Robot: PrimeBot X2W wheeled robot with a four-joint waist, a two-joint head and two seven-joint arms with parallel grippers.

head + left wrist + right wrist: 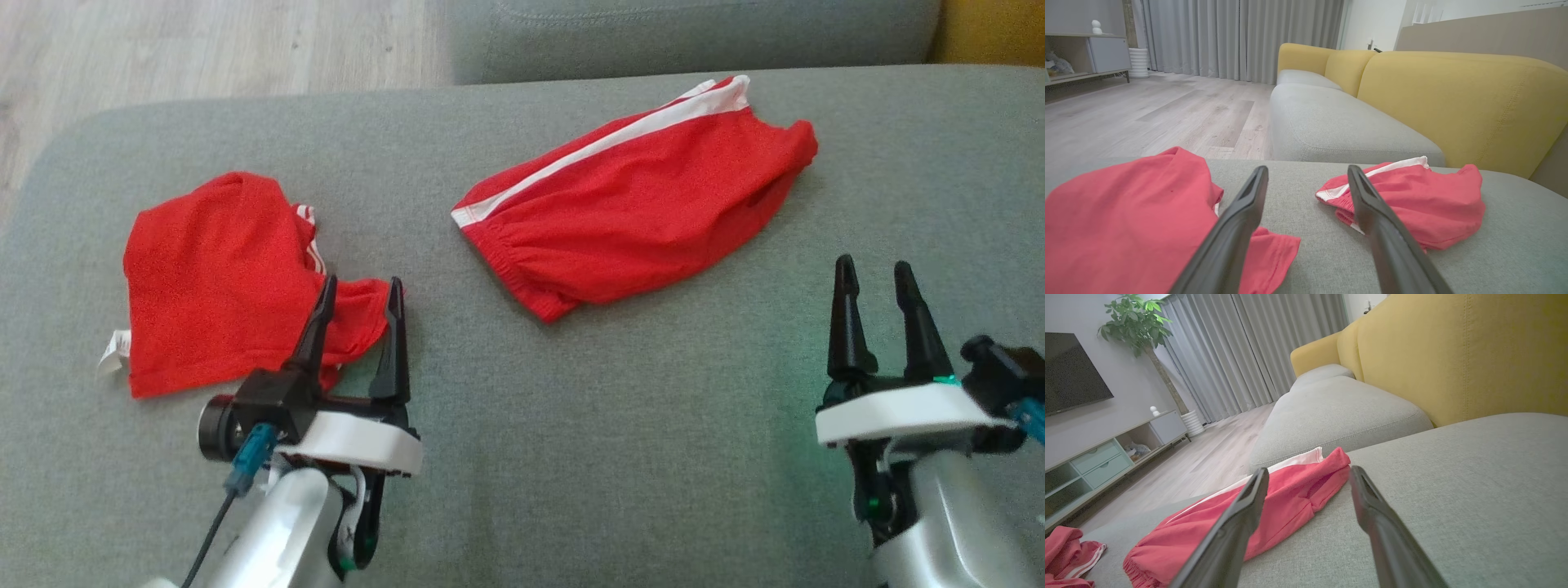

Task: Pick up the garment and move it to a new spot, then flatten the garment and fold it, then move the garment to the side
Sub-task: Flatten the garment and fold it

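Two red garments lie on the grey seat cushion [571, 457]. A crumpled red top [212, 278] with a white label sits at the left; in the left wrist view this top [1126, 212] is low on the left. Red shorts with a white side stripe [645, 204] lie folded in the middle right, and also show as shorts [1425, 204] and shorts [1290, 498] in the wrist views. My left gripper [363, 283] is open, its fingers over the top's right edge, nothing between them [1307, 169]. My right gripper [873, 265] is open and empty [1308, 470], right of the shorts.
The cushion's left edge drops to a wooden floor [204, 49]. A second grey cushion [694, 33] lies beyond the far edge. A yellow backrest [1453, 106] runs along the right. A TV cabinet [1106, 457] and curtains stand across the room.
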